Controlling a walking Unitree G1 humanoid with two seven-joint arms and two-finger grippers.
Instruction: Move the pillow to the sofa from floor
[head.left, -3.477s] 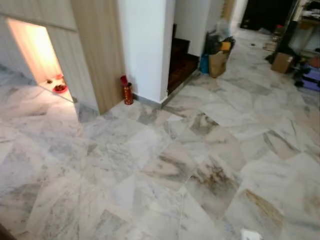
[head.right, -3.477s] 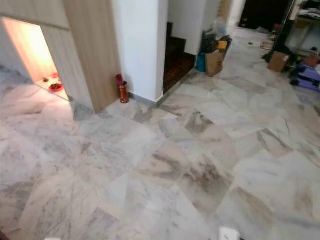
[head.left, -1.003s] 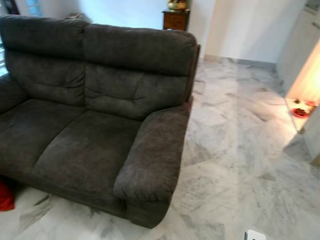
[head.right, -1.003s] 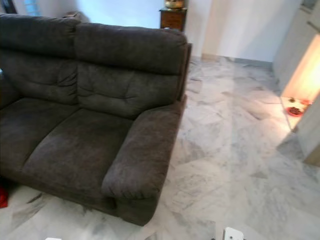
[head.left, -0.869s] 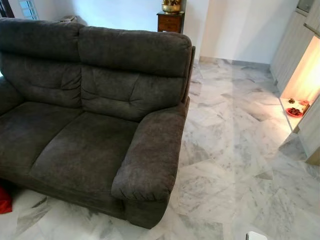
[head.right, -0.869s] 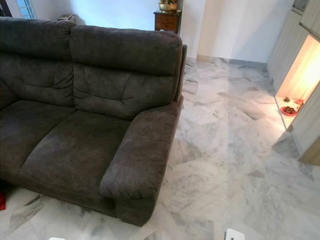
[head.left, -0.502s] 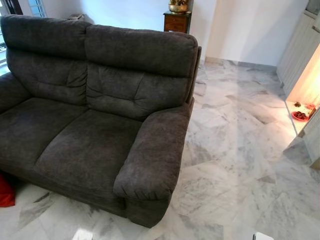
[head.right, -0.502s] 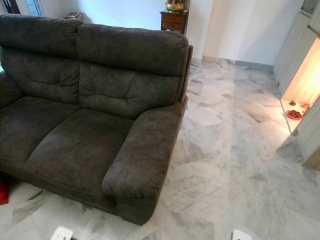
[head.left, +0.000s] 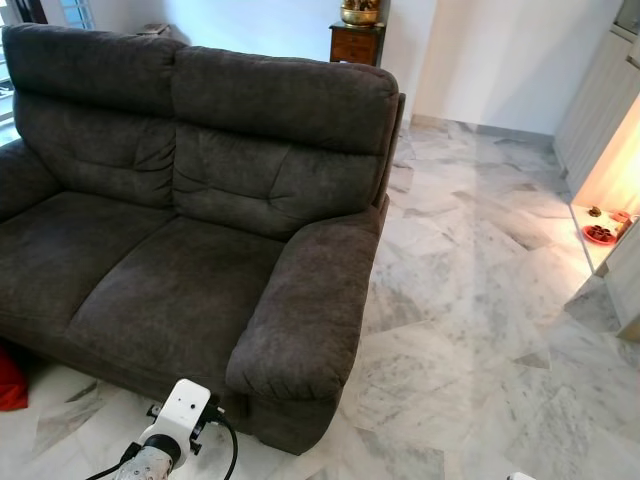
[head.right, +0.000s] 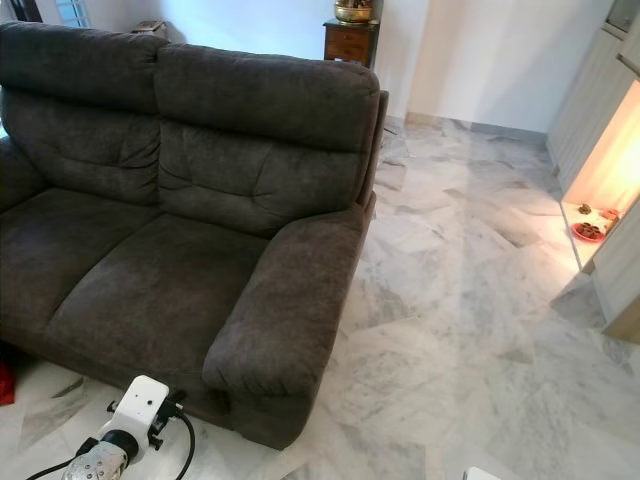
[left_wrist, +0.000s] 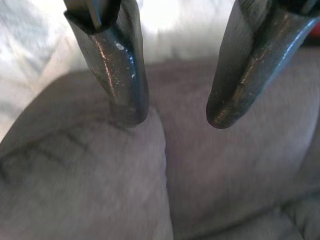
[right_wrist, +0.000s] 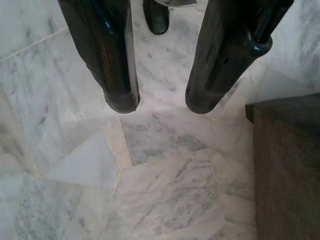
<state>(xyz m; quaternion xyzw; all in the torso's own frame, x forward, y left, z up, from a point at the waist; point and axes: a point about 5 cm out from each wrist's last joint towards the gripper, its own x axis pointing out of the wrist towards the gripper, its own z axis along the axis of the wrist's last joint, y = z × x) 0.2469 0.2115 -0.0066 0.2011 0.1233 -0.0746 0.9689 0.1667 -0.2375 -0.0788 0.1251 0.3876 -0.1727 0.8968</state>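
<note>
A: Grey marble floor tiles (head.left: 470, 330) cover the room, and the dark grey fabric two-seat sofa (head.left: 200, 230) stands on them. Do you see the pillow?

B: I think so. A red soft thing (head.left: 12, 382) lies on the floor just beside the front left corner of the sofa, cut by the picture's edge. I judge it is the pillow, but so little of it shows that I cannot be sure.

A: Where are the arms?

B: The left arm's white wrist block (head.left: 180, 412) is low in front of the sofa, near its front edge. In the left wrist view, the left tool (left_wrist: 172, 117) is released, its two black fingers (left_wrist: 120, 75) apart with nothing between them, and it points at grey sofa fabric. Probably it is held ready because the red thing is on that side.

A: And the other one?

B: The right tool (right_wrist: 162, 105) is also released and empty. It points down at the marble, beside a dark sofa corner (right_wrist: 285, 160); it seems idle.

A: So how far is the task?

B: At its start, I judge. Nothing is grasped, and both seats are free to receive the pillow. The robot should turn left and bend low.
</note>
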